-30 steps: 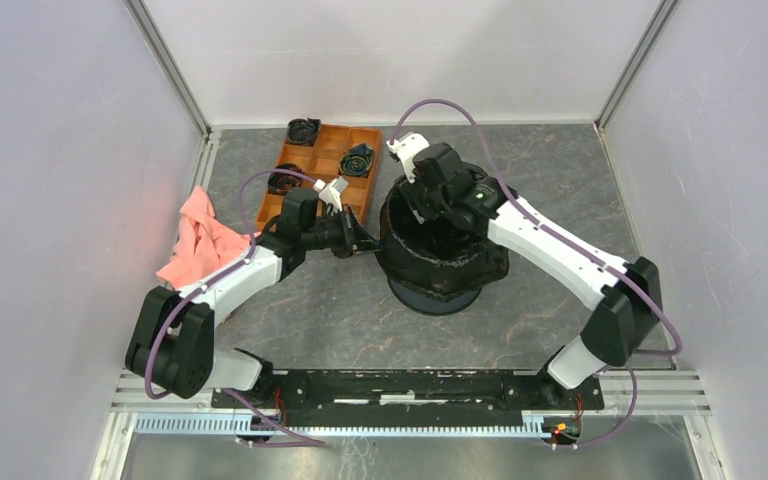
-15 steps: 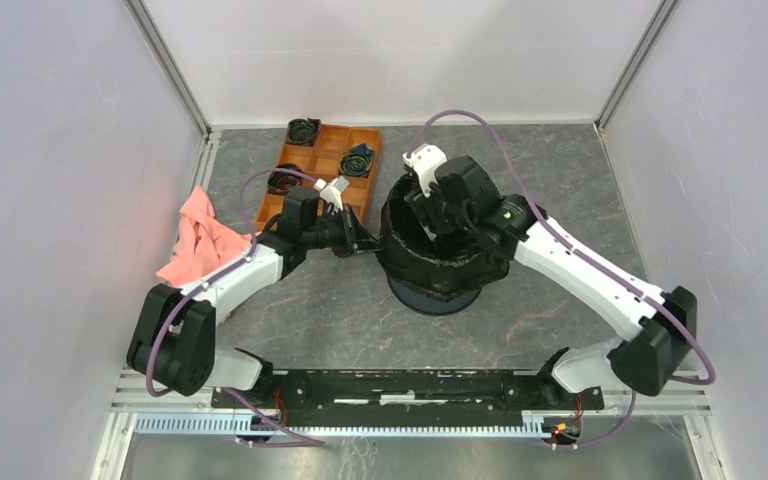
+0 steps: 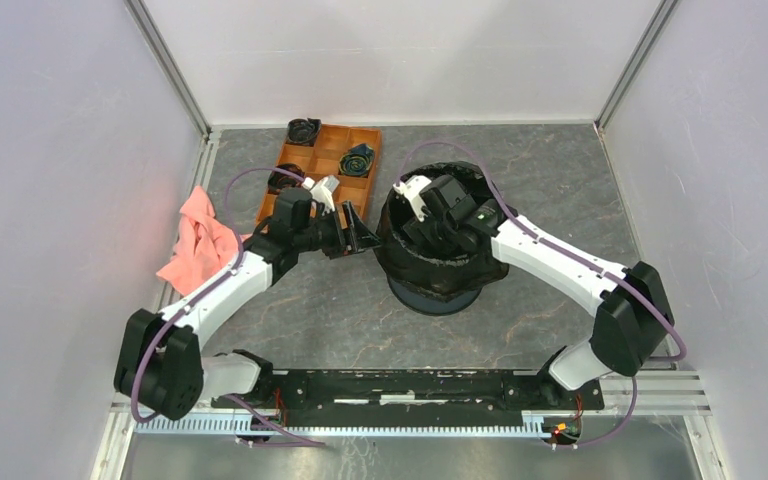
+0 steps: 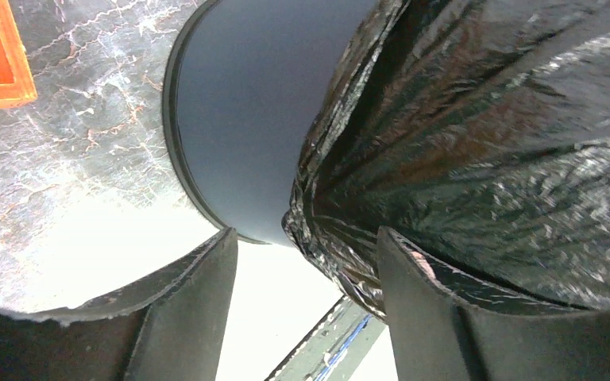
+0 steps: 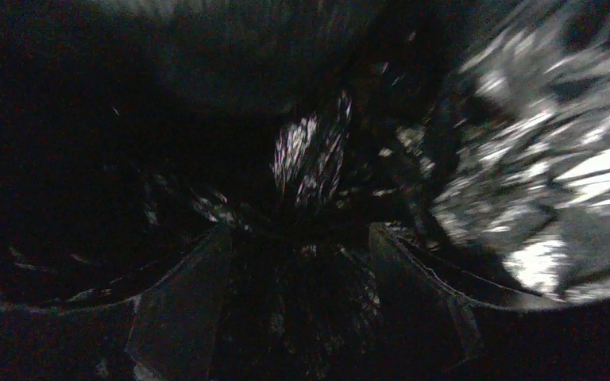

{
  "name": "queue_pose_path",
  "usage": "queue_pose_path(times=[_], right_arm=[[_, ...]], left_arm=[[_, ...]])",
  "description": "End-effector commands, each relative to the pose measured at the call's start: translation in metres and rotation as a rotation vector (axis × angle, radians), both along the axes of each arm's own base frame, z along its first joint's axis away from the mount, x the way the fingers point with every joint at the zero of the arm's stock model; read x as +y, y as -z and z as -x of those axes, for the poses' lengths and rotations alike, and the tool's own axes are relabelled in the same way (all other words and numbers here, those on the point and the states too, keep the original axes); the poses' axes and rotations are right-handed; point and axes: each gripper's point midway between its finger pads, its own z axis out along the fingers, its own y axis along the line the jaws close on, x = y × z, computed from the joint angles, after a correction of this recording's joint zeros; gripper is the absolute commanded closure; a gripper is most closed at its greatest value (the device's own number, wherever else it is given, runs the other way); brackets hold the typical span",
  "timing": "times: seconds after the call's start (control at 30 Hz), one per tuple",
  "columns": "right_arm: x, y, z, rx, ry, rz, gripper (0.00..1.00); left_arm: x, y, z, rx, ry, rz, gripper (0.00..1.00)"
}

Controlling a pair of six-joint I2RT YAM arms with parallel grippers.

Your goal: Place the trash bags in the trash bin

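The trash bin (image 3: pixel 434 298), a dark navy bucket, stands mid-table with the black trash bag (image 3: pixel 443 262) lining it and folded over its rim. My left gripper (image 3: pixel 362 238) is open just left of the bin, level with the bag's overhang. In the left wrist view the bin wall (image 4: pixel 246 119) and the bag's glossy skirt (image 4: pixel 484 143) fill the middle and right of the frame. The hem hangs close to the right finger (image 4: pixel 421 309) of that gripper (image 4: pixel 306 266). My right gripper (image 3: pixel 423 222) reaches down inside the bin. There its jaws (image 5: pixel 298 246) stand open over dark crumpled film (image 5: pixel 310 159).
An orange compartment tray (image 3: pixel 312 172) holding small black rolls (image 3: pixel 303 130) sits behind the left gripper. A pink cloth (image 3: pixel 200 240) lies by the left wall. Enclosure walls stand on three sides.
My left gripper has opened and let go of the bag's edge at the bin's left side. The right gripper has dropped lower into the bin and spread its jaws wider.
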Motion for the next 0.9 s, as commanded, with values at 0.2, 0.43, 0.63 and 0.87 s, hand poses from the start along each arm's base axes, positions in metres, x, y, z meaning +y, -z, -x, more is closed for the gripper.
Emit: queue_pose_path(times=[0.2, 0.43, 0.63, 0.87], right_arm=[[-0.053, 0.051, 0.048, 0.088, 0.086, 0.084, 0.27], [-0.063, 0.038, 0.047, 0.032, 0.143, 0.062, 0.18], [-0.045, 0.021, 0.024, 0.022, 0.107, 0.087, 0.15], [-0.092, 0.034, 0.017, 0.007, 0.224, 0.311, 0.1]], left_arm=[[0.022, -0.001, 0.006, -0.088, -0.039, -0.111, 0.15], [0.035, -0.01, 0.016, -0.136, -0.058, -0.145, 0.12], [0.033, -0.015, 0.019, -0.128, -0.049, -0.125, 0.11], [0.038, -0.023, 0.027, -0.153, -0.074, -0.102, 0.11]])
